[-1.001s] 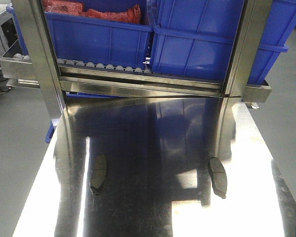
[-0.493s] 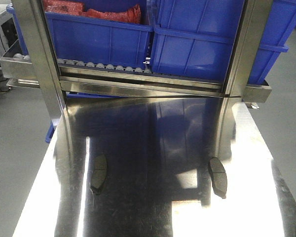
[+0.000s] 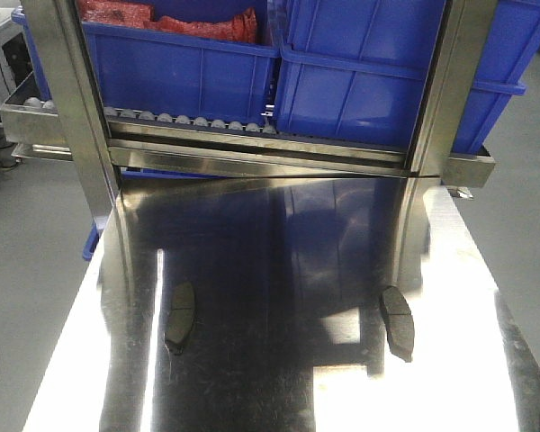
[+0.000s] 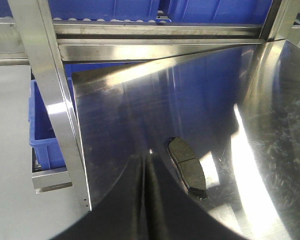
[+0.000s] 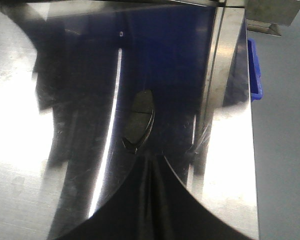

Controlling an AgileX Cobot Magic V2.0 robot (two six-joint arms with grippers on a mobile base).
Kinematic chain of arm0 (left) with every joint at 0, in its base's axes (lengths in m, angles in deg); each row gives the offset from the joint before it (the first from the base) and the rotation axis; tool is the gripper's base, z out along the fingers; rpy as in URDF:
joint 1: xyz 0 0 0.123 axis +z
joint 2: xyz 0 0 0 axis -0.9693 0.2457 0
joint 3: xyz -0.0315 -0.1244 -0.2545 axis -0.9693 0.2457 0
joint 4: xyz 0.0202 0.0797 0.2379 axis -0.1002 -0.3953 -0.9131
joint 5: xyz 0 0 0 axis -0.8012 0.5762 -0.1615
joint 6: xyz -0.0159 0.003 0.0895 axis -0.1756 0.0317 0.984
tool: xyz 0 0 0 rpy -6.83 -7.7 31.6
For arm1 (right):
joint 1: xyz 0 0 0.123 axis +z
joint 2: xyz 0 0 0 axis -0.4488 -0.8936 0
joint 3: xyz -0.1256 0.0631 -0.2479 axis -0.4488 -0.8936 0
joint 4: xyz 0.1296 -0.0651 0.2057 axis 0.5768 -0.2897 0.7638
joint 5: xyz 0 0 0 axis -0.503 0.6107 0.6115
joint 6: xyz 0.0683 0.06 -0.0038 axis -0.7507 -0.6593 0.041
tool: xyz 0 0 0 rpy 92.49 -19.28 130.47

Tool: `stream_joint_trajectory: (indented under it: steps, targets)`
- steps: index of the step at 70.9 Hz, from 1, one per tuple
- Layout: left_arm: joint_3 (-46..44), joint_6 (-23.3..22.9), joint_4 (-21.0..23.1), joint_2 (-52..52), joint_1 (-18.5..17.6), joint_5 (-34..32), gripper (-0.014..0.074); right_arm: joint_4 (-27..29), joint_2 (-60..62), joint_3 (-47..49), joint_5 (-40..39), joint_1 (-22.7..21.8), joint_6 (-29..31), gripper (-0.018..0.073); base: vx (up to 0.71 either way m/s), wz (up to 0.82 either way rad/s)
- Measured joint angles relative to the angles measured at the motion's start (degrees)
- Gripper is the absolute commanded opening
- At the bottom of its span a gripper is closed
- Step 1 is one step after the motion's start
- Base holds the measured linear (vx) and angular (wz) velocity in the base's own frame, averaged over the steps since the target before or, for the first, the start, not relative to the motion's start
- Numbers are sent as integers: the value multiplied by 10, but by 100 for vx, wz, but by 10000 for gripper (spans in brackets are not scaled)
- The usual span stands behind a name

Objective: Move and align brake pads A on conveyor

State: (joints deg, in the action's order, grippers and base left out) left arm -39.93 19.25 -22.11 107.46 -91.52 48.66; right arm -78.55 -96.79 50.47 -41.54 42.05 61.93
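Two brake pads lie on the shiny steel table point(image 3: 279, 252), both lengthwise and face up. The left brake pad point(image 3: 180, 315) point(image 4: 186, 164) shows its gritty face and centre groove just right of my left gripper point(image 4: 146, 159). That gripper is shut, its dark fingers pressed together with nothing between them. The right brake pad point(image 3: 398, 322) point(image 5: 139, 122) sits just ahead and slightly left of my right gripper point(image 5: 149, 160), which is also shut and empty. Neither gripper touches a pad. The conveyor is at the table's far end.
At the table's far end stands a roller rack point(image 3: 252, 144) carrying blue bins point(image 3: 189, 63), framed by steel posts point(image 3: 72, 108) point(image 3: 450, 90). Another blue bin point(image 4: 45, 135) sits below the table's left edge. Grey floor drops away on both sides.
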Motion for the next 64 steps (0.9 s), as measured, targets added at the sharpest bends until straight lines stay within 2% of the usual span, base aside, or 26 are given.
stream_joint_trajectory:
  steps: [6,11,19,31,38,42,55,64]
  targets:
    - [0,0,0,0,0,0,10,0,0,0,0,0,0,-9,0,0]
    - [0,0,0,0,0,0,56,0,0,0,0,0,0,-9,0,0]
    - [0,0,0,0,0,0,231,0,0,0,0,0,0,-9,0,0]
    - [0,0,0,0,0,-6,590,0,0,0,0,0,0,-9,0,0]
    - [0,0,0,0,0,-10,706,0,0,0,0,0,0,-9,0,0]
    - [0,0,0,0,0,-10,734,0,0,0,0,0,0,-9,0,0]
    - [-4,-1,5,7,0,-14,696,0,0,0,0,0,0,-9,0,0]
    - [-51,0,22,79,-2,12,678,0,0,0,0,0,0,-9,0,0]
